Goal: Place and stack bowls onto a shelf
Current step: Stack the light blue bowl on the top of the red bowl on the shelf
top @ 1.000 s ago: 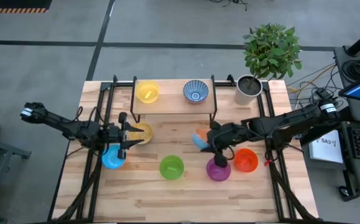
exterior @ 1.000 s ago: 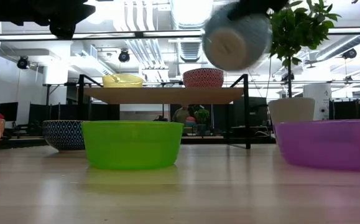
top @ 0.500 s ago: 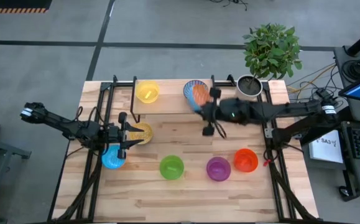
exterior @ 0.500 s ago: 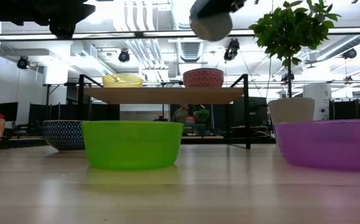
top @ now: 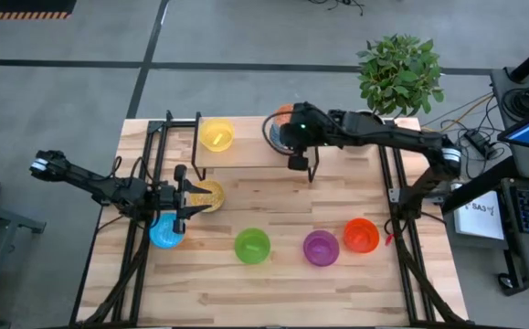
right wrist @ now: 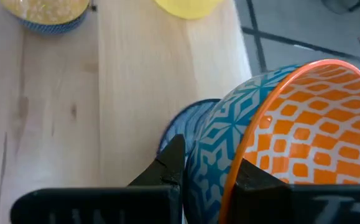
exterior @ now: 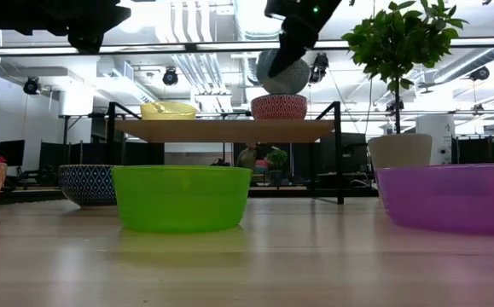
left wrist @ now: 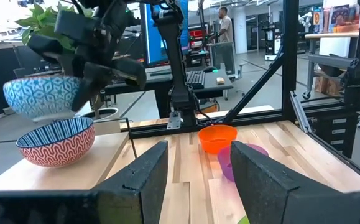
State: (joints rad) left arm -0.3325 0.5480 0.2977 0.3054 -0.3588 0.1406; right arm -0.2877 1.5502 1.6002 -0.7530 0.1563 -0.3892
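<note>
Two bowls meet at your shelf (top: 246, 146): the orange bowl (right wrist: 291, 155), pinched by its rim in your right gripper (top: 293, 135), hangs tilted just above the blue-and-white bowl (left wrist: 56, 142). Your left gripper (top: 180, 198) waits, fingers apart and empty, over the gold-speckled bowl (top: 206, 195).

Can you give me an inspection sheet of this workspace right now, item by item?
Surface: wooden table, bare between the bowls.
Job's things: shelf holds a yellow bowl and a blue-and-white bowl; an orange patterned bowl hangs just above the latter. On the table: gold-speckled bowl, light blue bowl, green bowl, purple bowl, orange-red bowl.
Clutter: potted plant at the back corner.
Grippers: right gripper over the shelf, fingers shut on the orange patterned bowl's rim; left gripper open beside the gold-speckled bowl.
Cables: loose wires on the floor.
Surroundings: a person stands far off.
</note>
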